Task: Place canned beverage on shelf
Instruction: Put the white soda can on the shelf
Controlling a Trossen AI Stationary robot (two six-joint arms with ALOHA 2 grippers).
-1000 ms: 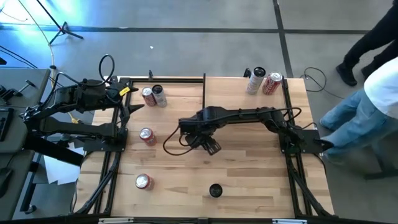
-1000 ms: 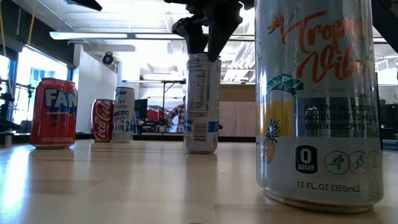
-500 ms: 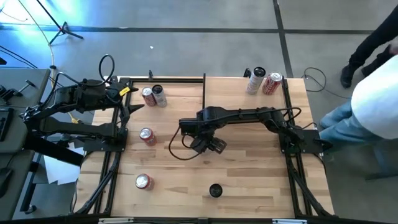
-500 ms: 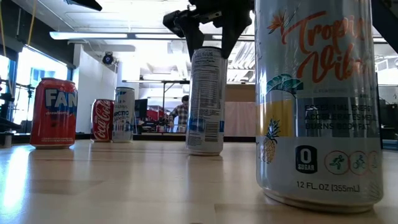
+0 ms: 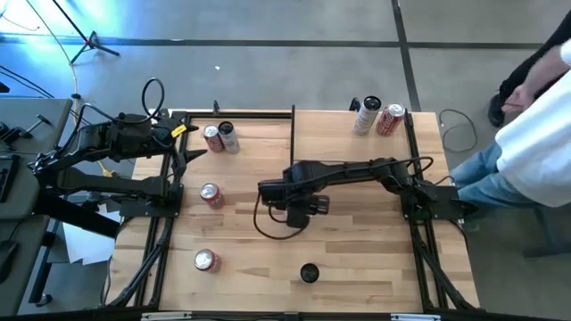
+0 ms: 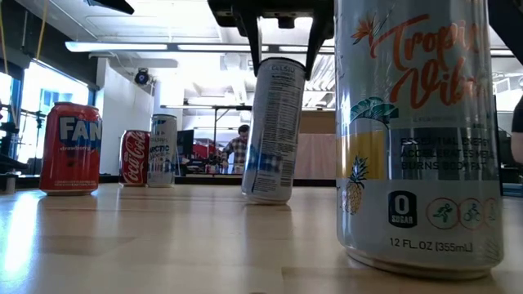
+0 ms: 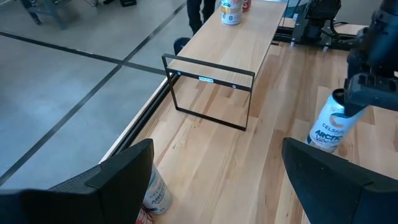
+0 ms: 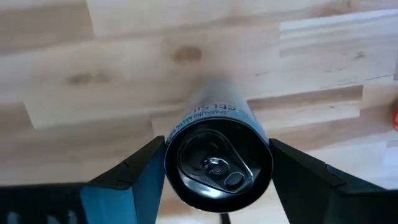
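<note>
Can (image 6: 272, 131) tilted, base on surface (image 5: 357, 250) near centre | right tool (image 5: 302, 212) above it, fingers (image 8: 134, 171) flanking the can's top, seemingly gripping | left tool (image 5: 183, 153) open, empty, at left edge near two cans (image 5: 219, 136) | shelf (image 7: 211, 78) stood at the far edge, two cans on it

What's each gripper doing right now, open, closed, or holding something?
Left gripper: open, empty, at the table's left edge.
Right gripper: shut on the tilted slim can.
</note>
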